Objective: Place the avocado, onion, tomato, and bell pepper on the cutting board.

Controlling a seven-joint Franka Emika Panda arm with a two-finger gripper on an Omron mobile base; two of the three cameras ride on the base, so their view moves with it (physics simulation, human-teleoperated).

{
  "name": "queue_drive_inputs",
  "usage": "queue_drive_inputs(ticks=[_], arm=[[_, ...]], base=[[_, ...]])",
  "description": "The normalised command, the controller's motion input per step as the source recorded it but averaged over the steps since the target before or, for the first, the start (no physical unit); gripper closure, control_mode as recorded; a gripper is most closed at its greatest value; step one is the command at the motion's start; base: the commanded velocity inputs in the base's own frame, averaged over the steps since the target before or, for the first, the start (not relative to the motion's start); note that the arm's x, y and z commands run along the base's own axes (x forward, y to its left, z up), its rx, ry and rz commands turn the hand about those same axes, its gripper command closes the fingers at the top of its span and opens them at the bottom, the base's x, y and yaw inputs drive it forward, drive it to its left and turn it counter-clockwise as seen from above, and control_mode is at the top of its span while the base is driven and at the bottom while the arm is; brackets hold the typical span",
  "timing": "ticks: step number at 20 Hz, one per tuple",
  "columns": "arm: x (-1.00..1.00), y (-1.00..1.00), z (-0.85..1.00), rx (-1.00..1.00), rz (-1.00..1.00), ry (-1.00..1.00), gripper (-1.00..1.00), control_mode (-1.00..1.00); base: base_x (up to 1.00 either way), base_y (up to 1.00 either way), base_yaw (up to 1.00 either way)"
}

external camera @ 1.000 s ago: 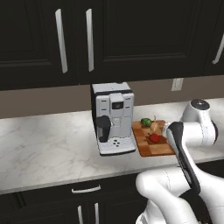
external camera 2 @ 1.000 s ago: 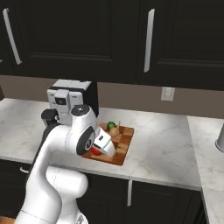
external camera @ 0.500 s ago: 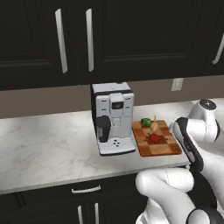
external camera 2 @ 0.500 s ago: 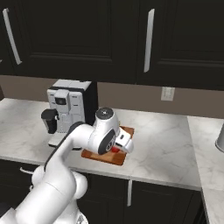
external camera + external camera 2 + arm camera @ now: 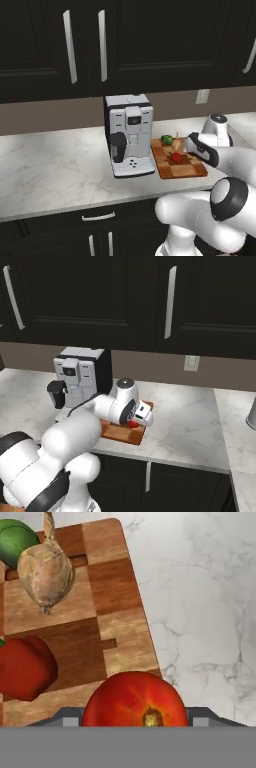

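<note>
The cutting board (image 5: 187, 169) lies on the counter just right of the coffee machine. On it are the green avocado (image 5: 166, 139), the tan onion (image 5: 176, 144) and the dark red bell pepper (image 5: 175, 157). The hand view has the same three: avocado (image 5: 15, 539), onion (image 5: 46, 573), bell pepper (image 5: 24, 667), on the patchwork board (image 5: 117, 597). My gripper (image 5: 137, 421) hovers low over the board's right end, shut on the glossy tomato (image 5: 135, 701), which shows red under the hand as tomato (image 5: 133, 425).
A white and black coffee machine (image 5: 128, 134) stands close to the board's left side. Marble counter (image 5: 205, 612) stretches to the right of the board. A wall outlet (image 5: 191, 362) sits on the backsplash, and dark cabinets hang above.
The arm has swung back left from past the board's right edge, carrying the tomato over the board's right end. The vegetables on the board have not moved.
</note>
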Motion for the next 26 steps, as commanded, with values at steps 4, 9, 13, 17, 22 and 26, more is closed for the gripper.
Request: queue_drive_inputs(ticks=[4,9,13,17,22,26], arm=[[0.43,-0.02,-0.23,0.0,0.05,0.04,1.0,-1.0],[0.31,0.0,-0.25,0.0,0.07,0.05,1.0,-1.0],[0.23,0.0,-0.34,0.0,0.06,0.07,1.0,-1.0],[0.13,0.0,-0.36,0.0,0.05,0.05,1.0,-1.0],[0.0,0.0,-0.07,0.0,0.01,0.02,1.0,-1.0],[0.0,0.0,0.0,0.0,0.02,0.0,1.0,-1.0]], base=[[0.0,0.0,0.0],[0.0,0.0,0.0],[0.0,0.0,0.0],[0.0,0.0,0.0],[0.0,0.0,0.0],[0.0,0.0,0.0]])
